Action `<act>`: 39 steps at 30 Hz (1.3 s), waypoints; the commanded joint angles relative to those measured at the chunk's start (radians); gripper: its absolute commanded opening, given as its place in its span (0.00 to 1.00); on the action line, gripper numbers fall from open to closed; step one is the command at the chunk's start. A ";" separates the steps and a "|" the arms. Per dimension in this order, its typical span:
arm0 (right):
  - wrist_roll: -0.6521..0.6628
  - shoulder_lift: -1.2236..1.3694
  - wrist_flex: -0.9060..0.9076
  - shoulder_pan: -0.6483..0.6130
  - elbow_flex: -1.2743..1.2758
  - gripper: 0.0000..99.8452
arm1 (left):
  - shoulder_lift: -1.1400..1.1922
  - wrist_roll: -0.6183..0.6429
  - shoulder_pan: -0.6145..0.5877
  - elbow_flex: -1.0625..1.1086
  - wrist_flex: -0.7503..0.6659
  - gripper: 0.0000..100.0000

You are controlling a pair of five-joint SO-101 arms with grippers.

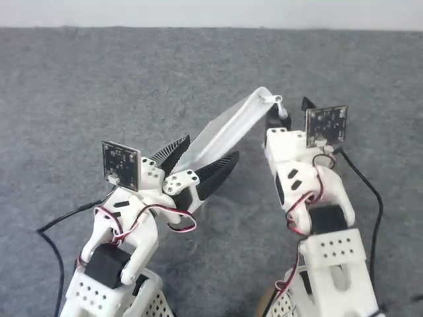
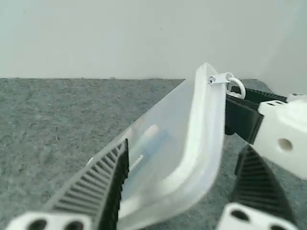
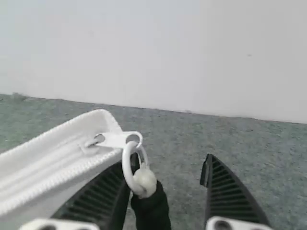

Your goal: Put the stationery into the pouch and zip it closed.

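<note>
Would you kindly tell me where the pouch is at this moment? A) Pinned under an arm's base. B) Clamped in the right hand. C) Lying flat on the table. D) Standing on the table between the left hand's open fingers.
D: the pouch sits between the fingers of the left hand and slants up from the grey table, while the right hand is open by the zipper pull.

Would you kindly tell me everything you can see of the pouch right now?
The pouch is a flat, translucent white plastic case with a white zipper along its upper edge. The ring pull, tipped with a bead, sits at its raised end, so the zip looks closed. It stands tilted on the grey carpet, between the open fingers of the left gripper; faint shapes show inside. The open right gripper sits beside the pull.
</note>
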 commanded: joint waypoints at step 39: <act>0.279 -0.773 0.736 -0.088 0.196 0.20 | -0.021 -0.135 -0.830 -0.122 0.212 0.34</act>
